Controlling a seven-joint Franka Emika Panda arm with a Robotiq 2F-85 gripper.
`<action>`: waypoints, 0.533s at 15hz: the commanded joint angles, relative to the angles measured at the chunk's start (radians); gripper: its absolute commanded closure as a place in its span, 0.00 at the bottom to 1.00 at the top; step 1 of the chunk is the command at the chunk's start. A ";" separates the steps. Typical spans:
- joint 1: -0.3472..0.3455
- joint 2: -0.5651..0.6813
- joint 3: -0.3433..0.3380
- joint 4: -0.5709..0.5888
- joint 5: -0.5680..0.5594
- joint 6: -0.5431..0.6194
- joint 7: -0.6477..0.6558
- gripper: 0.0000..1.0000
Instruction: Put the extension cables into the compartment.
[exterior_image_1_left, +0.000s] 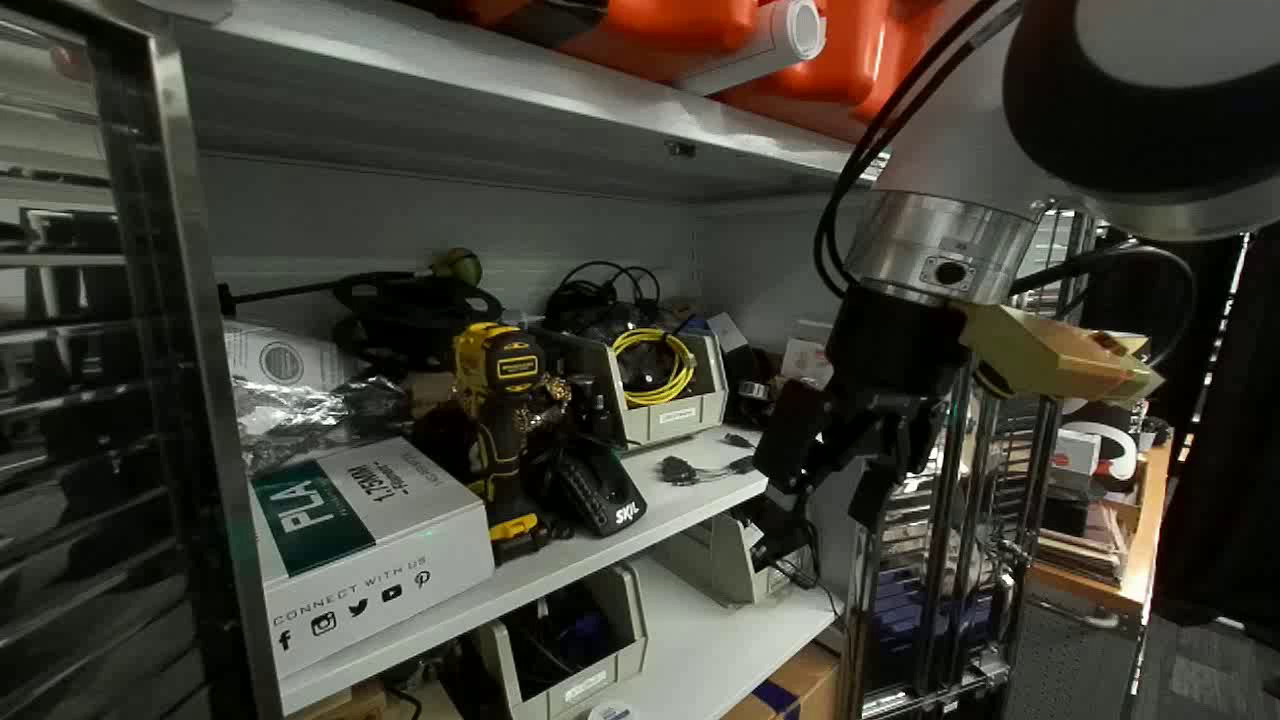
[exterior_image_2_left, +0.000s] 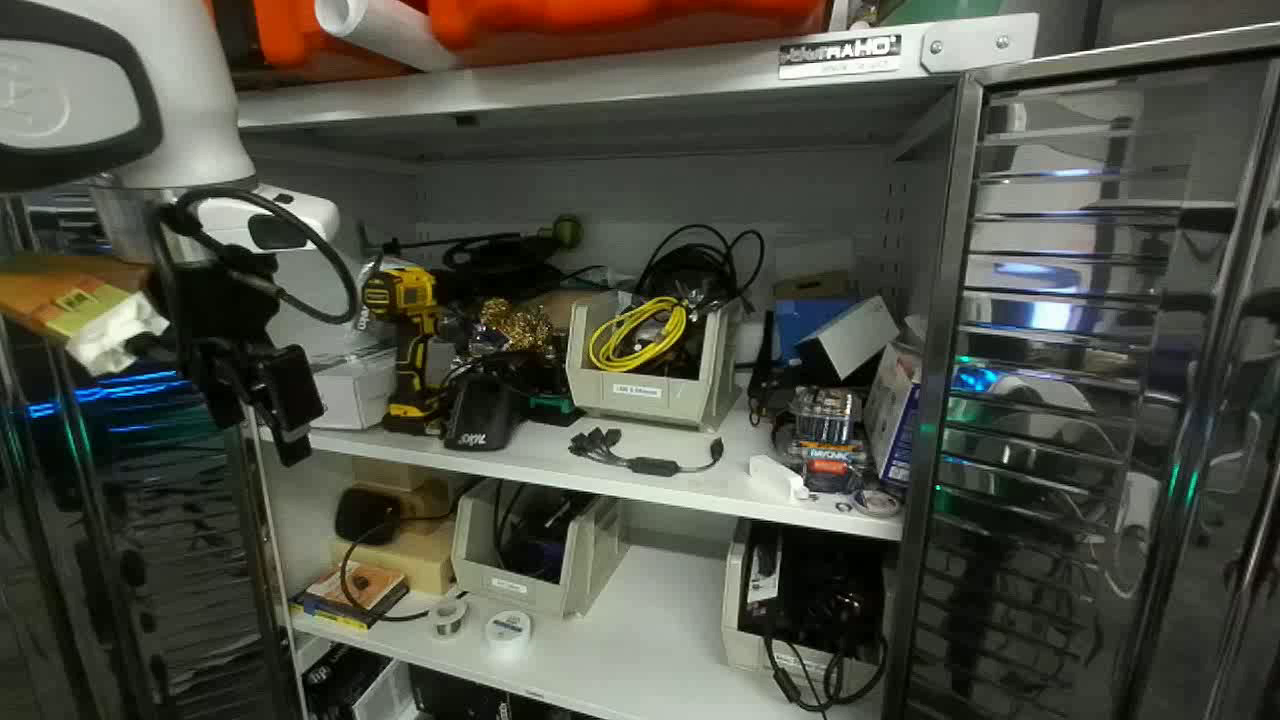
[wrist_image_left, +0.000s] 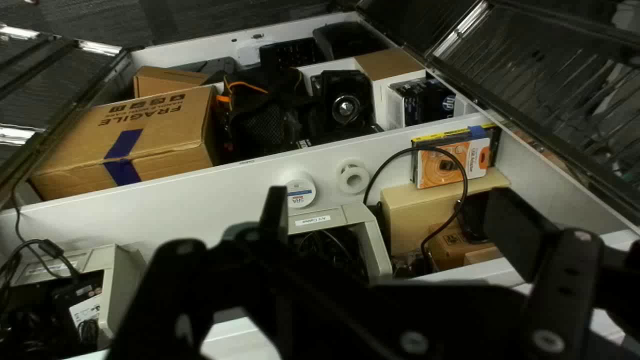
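Note:
A black extension cable with several plug ends (exterior_image_2_left: 650, 464) lies on the upper white shelf board near its front edge. It also shows in an exterior view (exterior_image_1_left: 690, 471), its right end close behind the gripper. The compartment is the wide bay above that board, with a pale back wall (exterior_image_2_left: 650, 185), seen also in an exterior view (exterior_image_1_left: 450, 220). My gripper (exterior_image_1_left: 830, 480) is outside the bay's front at one side, apart from the cable, pointing downward. It also shows in an exterior view (exterior_image_2_left: 265, 410). In the wrist view the fingers (wrist_image_left: 390, 215) are spread and empty. The cable is out of the wrist view.
A grey bin with a coiled yellow cable (exterior_image_2_left: 640, 340) stands behind the cable. A yellow drill (exterior_image_2_left: 405, 345), a SKIL charger (exterior_image_2_left: 480, 410) and a battery pack (exterior_image_2_left: 825, 425) share the board. Open metal doors (exterior_image_2_left: 1080, 400) flank the cabinet. Grey bins (exterior_image_2_left: 535, 585) stand on the shelf below.

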 joint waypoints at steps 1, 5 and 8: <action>0.004 0.000 -0.003 0.006 -0.003 -0.002 0.002 0.00; 0.004 -0.005 -0.003 0.010 -0.003 -0.002 0.002 0.00; 0.004 -0.005 -0.003 0.010 -0.003 -0.002 0.002 0.00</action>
